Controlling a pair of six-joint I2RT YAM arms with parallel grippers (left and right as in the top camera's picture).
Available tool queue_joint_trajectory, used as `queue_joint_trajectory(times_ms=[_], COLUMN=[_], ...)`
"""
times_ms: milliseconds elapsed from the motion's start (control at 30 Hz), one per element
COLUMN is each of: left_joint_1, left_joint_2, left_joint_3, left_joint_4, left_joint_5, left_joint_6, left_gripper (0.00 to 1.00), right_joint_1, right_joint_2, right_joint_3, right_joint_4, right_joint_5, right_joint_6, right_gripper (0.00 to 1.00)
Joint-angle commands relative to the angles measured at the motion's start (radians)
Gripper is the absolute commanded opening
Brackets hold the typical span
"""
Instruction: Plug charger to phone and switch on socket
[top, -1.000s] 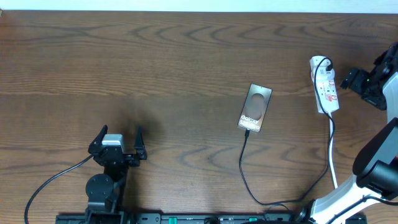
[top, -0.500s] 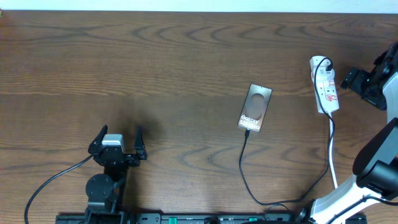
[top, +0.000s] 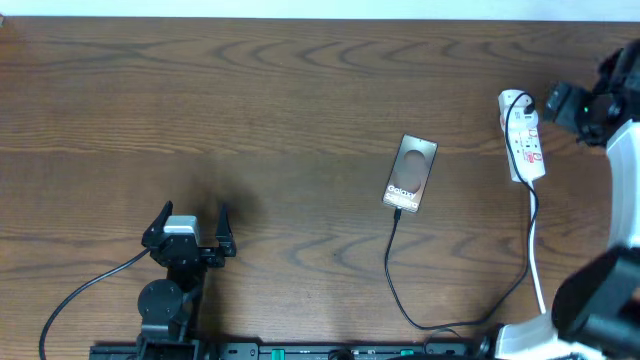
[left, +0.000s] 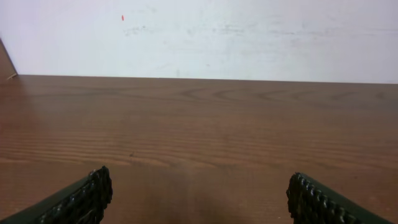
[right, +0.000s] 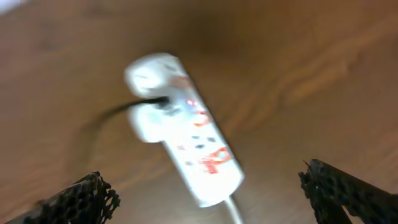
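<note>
On the table (top: 250, 100), right of centre: phone (top: 411, 173). Well apart to its right: socket (top: 523, 140). From phone's near end, charger (top: 392, 270) looping toward front edge, then right and back to socket. Just right of socket's far end: right gripper (top: 558, 101). Far left, near front: left gripper (top: 190, 222).

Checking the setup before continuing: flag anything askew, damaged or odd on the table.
Nothing stands out: the phone lies flat with the charger cable running to its near end, and the power strip lies flat.
</note>
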Motion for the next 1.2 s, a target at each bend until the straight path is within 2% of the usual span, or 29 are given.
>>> queue_joint_trajectory(times_ms=[0,167,267,733,800,867,1033,1167], left_joint_1=[0.002,0.002,0.002,0.002,0.002,0.002,0.002,0.002], left_joint_2=[-0.007,-0.007,-0.007,-0.007,-0.007,-0.007,-0.007,-0.007], left_joint_3=[-0.018,-0.018,-0.018,-0.018,-0.018,-0.018,-0.018,-0.018], left_joint_4=[-0.039,-0.039,-0.039,-0.039,-0.039,-0.039,-0.039,-0.039], left_joint_5=[-0.032,-0.032,-0.032,-0.032,-0.032,-0.032,-0.032,-0.032], left_joint_6=[0.017,0.017,0.017,0.017,0.017,0.017,0.017,0.017], left_gripper=[0.91,0.91,0.91,0.91,0.91,0.91,0.91,0.91], right_joint_1=[0.069,0.138,0.175,0.2,0.201,0.215,0.261,0.272], right_joint_2=[-0.087,-0.187,-0.246,-0.297,-0.317,-0.344,-0.38,-0.397], right_joint_3=[0.0,-0.096,-0.221,-0.579,-0.656,-0.778,-0.974,-1.054], right_joint_4=[-0.001,0.0,0.0,0.023,0.101,0.282,0.584,0.662], right_joint_5=[0.005,0.005,0.005,0.035,0.012,-0.064,-0.128,-0.131], right_joint_6=[-0.014,-0.014,-0.014,-0.052,-0.062,-0.116,-0.137,-0.137], right_gripper=[0.99,0.99,0.99,0.99,0.99,0.99,0.99,0.99])
